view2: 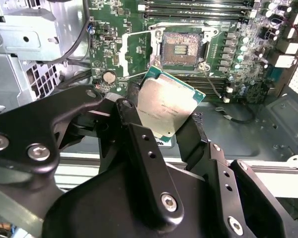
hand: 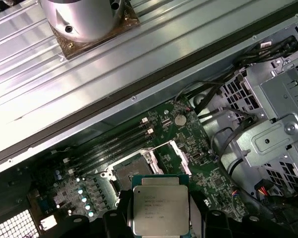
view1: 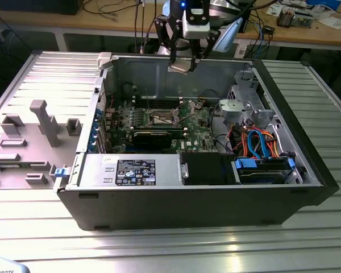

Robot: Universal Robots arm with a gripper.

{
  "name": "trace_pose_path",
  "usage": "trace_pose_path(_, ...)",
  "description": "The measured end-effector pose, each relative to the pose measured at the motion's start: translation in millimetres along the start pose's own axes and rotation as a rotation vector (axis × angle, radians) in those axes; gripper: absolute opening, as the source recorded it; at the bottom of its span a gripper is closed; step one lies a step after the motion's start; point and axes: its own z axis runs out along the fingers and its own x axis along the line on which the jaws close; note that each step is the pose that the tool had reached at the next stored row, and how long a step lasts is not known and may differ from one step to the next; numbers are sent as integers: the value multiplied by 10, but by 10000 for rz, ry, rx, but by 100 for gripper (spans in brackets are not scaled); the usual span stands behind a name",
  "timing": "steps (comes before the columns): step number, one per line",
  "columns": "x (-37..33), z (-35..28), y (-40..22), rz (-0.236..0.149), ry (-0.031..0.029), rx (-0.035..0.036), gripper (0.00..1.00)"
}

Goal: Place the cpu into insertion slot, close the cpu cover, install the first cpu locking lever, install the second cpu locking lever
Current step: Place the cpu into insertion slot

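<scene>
Closest in, in the second wrist view, are my black fingers (view2: 139, 144). They are clamped on the cpu (view2: 169, 106) from two opposite edges, one finger on each side. The chip sits tilted in my gripper (view2: 165, 118), its silver-grey top turned up to the camera and a rim of green showing along its edges. In the first wrist view the same cpu (hand: 160, 206) reads as a square plate held between the dark finger tips.

Below it lies the green board (view2: 109, 29), with the socket (view2: 181, 47) open and its dark field of contacts bare. The cpu is held well clear of it, not seated. A thin silvery frame stands just beside the socket; I take it for the cover (view2: 139, 49) swung open, though from this angle I cannot be sure how far it is lifted. It shows again in the first wrist view (hand: 178, 157) next to the socket (hand: 131, 173).

In the exterior view my gripper (view1: 182, 61) hangs above the far wall of the open case (view1: 187, 199), with the cpu (view1: 181, 67) a pale tilted tile in it, high over the board (view1: 199, 122). The socket (view1: 162, 118) sits near the middle of the board, and a long black card (view1: 153, 136) lies just in front of it. The grey drive cage (view1: 244, 108) stands toward the exterior view's right. The case rests on a ribbed metal table (view1: 159, 244).
</scene>
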Motion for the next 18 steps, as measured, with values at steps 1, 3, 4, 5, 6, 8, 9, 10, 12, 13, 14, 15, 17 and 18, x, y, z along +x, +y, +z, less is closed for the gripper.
trace_pose_path(1,0,1,0,124,-11,-2,54)
trace_pose_path(3,0,3,0,252,-22,-5,54)
trace_pose_path(4,0,3,0,291,-25,-6,54)
trace_pose_path(5,0,3,0,321,-28,-6,54)
trace_pose_path(6,0,3,0,324,-29,-6,54)
trace_pose_path(8,0,3,0,324,-29,-6,54)
trace_pose_path(9,0,3,0,325,-29,-6,54)
trace_pose_path(10,0,3,0,325,-29,-6,54)
trace_pose_path(12,0,3,0,331,-30,-6,54)
trace_pose_path(13,0,3,0,341,-30,-6,54)
trace_pose_path(14,0,3,0,361,-32,-7,54)
trace_pose_path(15,0,3,0,371,-33,-6,54)
trace_pose_path(17,0,4,-1,389,-35,-7,54)
trace_pose_path(18,0,4,-1,398,-36,-7,54)
